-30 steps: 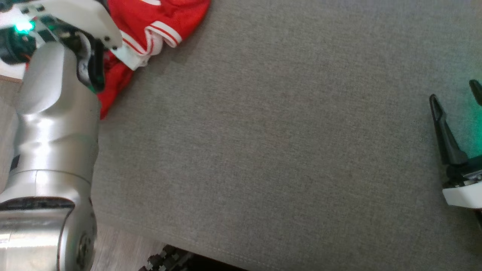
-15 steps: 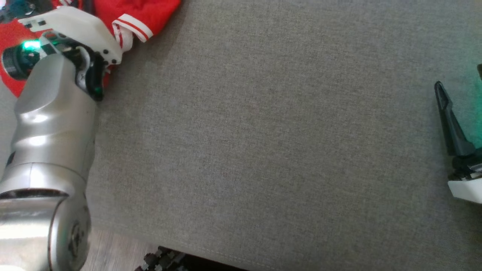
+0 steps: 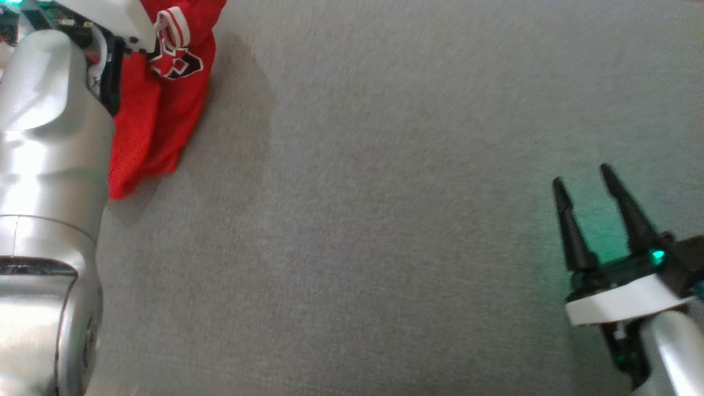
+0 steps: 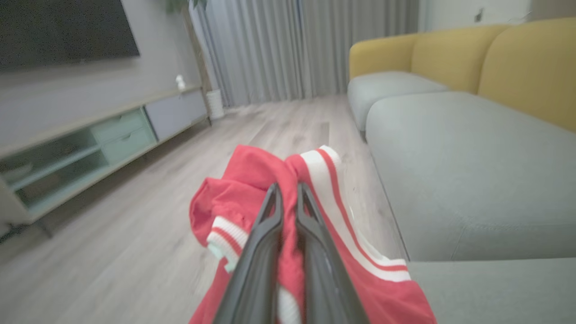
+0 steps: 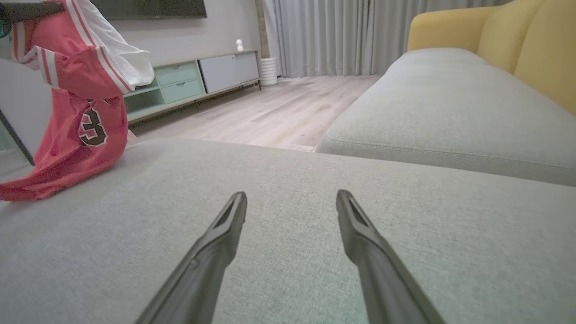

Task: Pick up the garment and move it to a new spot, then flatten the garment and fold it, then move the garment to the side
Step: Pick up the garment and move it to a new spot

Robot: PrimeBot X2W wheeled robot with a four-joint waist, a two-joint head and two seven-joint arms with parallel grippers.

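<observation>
L claw (image 4: 289, 187) clamped on garment (image 3: 157, 124), now lifted, hanging; R claw (image 3: 582, 175) apart.

A grey sofa (image 5: 450, 112) with yellow back cushions (image 5: 540, 45) is seen at right; pale wood flooring (image 5: 270, 117), grey curtains (image 5: 333, 36) at top centre and a low cabinet (image 5: 202, 81) at upper left are shown beyond.

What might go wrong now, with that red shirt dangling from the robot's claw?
The left gripper pinches only a small bunch of the red jersey with white striped trim; it may slip out, perhaps onto the wooden floor beside the grey fabric cushion. Its lower end rests on the cushion, so it could drag and bunch up when moved.
</observation>
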